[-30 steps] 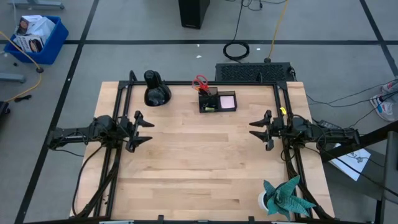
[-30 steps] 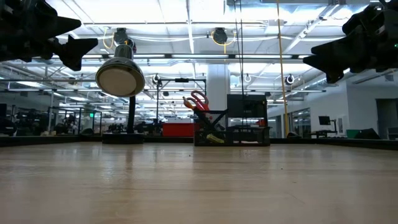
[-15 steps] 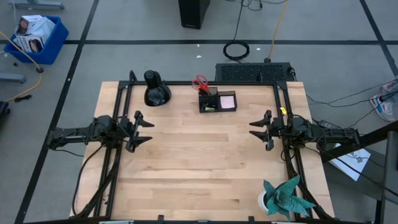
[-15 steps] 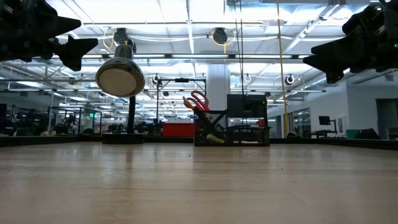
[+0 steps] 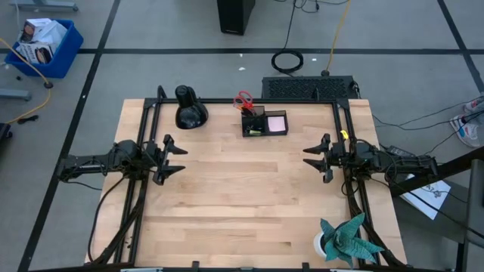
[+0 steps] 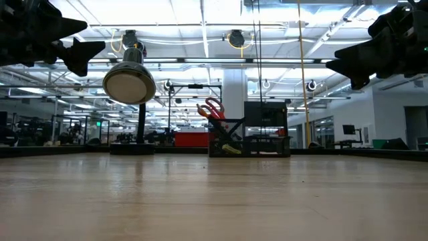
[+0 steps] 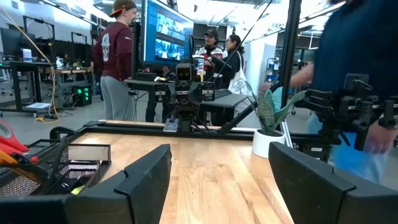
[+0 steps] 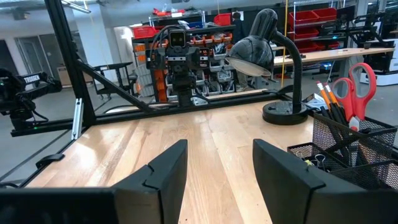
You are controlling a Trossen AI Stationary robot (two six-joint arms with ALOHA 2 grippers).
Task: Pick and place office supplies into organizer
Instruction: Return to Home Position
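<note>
The black mesh organizer [image 5: 264,122] stands at the middle of the table's far edge. Red-handled scissors [image 5: 243,99] and thin pens and pencils [image 8: 328,99] stand upright in its tall compartment. A pink sticky-note pad [image 5: 277,122] lies in its lower tray, and small yellow-green bits [image 5: 255,131] lie beside the pad. My left gripper [image 5: 181,159] hovers open above the table's left side, pointing level toward the right. My right gripper [image 5: 306,156] hovers open above the right side, facing it. Neither has anything between its fingers.
A black desk lamp [image 5: 189,108] stands at the far left, near the organizer. A teal paper plant [image 5: 346,238] in a white pot stands at the near right corner. Bare wood [image 5: 242,189] lies between the grippers. People [image 7: 118,59] stand beyond the table.
</note>
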